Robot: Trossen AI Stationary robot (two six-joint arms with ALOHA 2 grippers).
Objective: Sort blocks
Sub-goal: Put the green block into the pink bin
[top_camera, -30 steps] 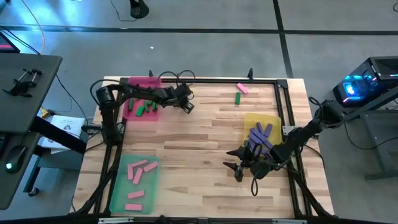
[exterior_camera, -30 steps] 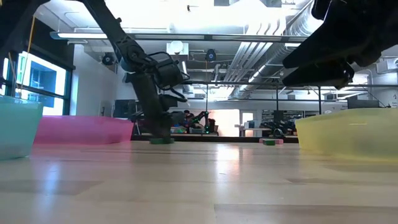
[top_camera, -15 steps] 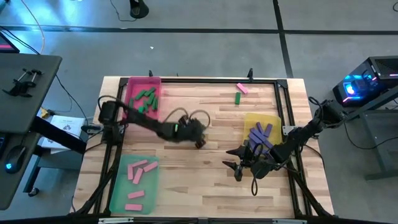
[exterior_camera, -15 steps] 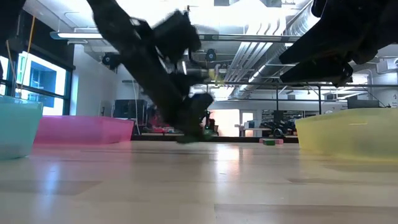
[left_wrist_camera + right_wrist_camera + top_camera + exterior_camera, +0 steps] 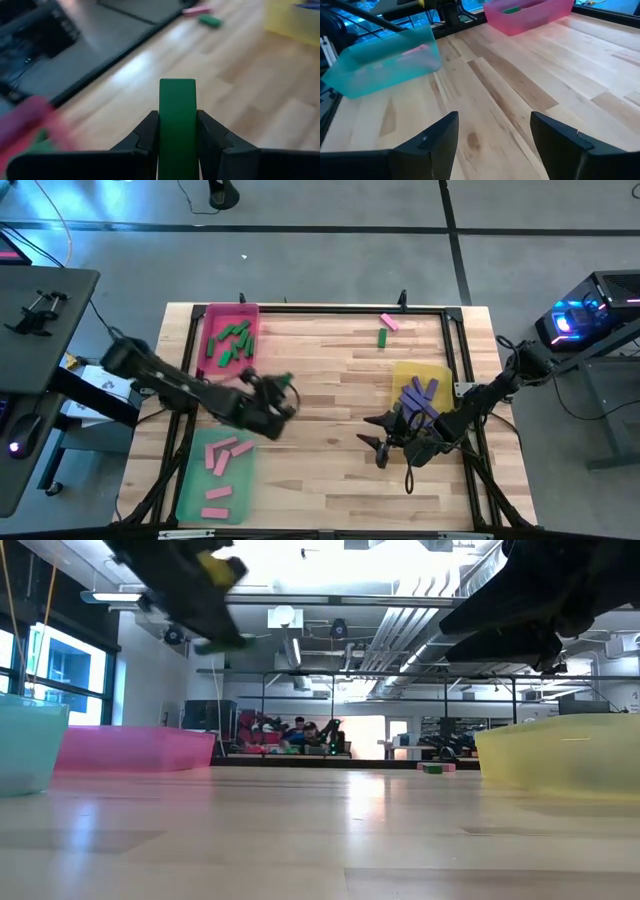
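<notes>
My left gripper (image 5: 177, 117) is shut on a green block (image 5: 177, 102) and hangs above the table's middle left (image 5: 283, 387), between the pink tray (image 5: 228, 340) with green blocks and the green tray (image 5: 215, 475) with pink blocks. In the low view it is high at the left (image 5: 215, 625). A loose green block (image 5: 382, 337) and a pink block (image 5: 390, 322) lie flat near the far edge. My right gripper (image 5: 375, 440) stands open beside the yellow tray (image 5: 440, 375), which holds purple blocks (image 5: 418, 397). My left gripper pinches the green block between its two fingers (image 5: 147, 135), one on each long side (image 5: 162, 130). The block lies along the fingers, and its free end (image 5: 177, 85) sticks out past their tips. It is lifted clear of the table.
Bare wood lies between the trays at the table's middle (image 5: 330, 410). A black frame rail (image 5: 330, 310) runs along the far edge. Seen from the right wrist, the green tray (image 5: 385, 65) and the pink tray (image 5: 530, 10) stand beyond open tabletop.
My left gripper has swung from beside the pink tray toward the table's near edge and has risen. In the low view it has gone from the tabletop up to the picture's top. The green block that lay on the table under it is now lifted clear.
</notes>
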